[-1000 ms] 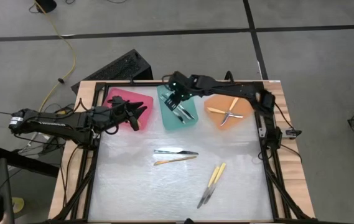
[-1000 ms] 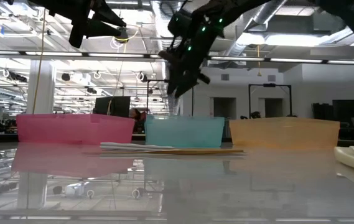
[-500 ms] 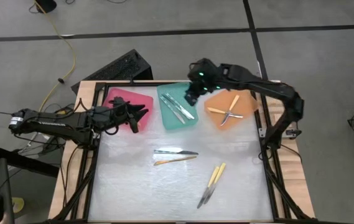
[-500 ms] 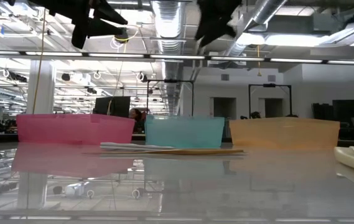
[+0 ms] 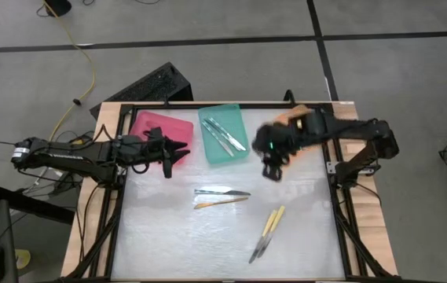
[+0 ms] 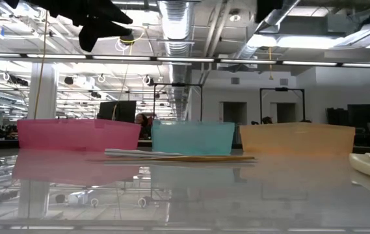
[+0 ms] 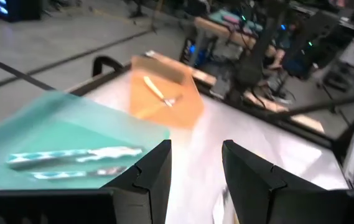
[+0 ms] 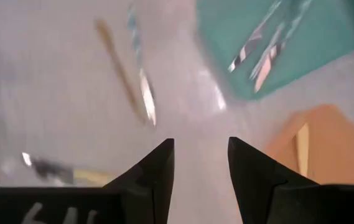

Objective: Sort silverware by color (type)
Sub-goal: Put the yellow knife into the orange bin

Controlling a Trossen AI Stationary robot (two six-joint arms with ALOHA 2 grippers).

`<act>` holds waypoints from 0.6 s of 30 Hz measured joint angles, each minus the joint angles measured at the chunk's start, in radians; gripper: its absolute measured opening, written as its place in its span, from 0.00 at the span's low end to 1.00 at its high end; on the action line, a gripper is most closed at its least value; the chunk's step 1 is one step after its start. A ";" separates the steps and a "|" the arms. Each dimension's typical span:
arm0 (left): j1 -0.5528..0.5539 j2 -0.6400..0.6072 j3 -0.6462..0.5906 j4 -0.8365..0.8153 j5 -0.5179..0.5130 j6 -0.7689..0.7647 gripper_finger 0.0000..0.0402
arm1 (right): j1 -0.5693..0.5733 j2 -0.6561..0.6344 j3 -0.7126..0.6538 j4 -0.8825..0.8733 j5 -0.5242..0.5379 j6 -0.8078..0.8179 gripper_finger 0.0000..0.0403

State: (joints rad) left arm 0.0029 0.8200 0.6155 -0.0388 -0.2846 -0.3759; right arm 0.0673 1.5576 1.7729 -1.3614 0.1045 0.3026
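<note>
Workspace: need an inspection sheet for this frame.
Surface: pale table, framed by dark rails.
Job's things: two utensils in teal tray; orange tray holds some; four loose utensils on table: one pair mid-table, another nearer front.
Clutter: pink tray, contents not visible.
End effectors: left end effector open, beside pink tray; right end effector open, empty, above table by orange tray.
Cables: yellow cable on floor.
Surroundings: black box-like case behind table.
</note>
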 joint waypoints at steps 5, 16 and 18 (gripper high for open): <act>0.000 0.000 0.000 -0.029 0.026 -0.002 0.31 | 0.169 -0.003 -0.097 -0.019 0.006 0.023 0.39; 0.000 0.000 0.000 -0.025 0.020 -0.045 0.31 | 0.336 -0.070 -0.384 0.044 -0.049 0.033 0.39; 0.000 0.000 0.000 -0.025 0.027 -0.057 0.31 | 0.360 -0.102 -0.474 0.139 -0.081 0.035 0.39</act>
State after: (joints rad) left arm 0.0029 0.8199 0.6155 -0.0635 -0.2581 -0.4326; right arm 0.4269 1.4560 1.2988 -1.2223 0.0233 0.3371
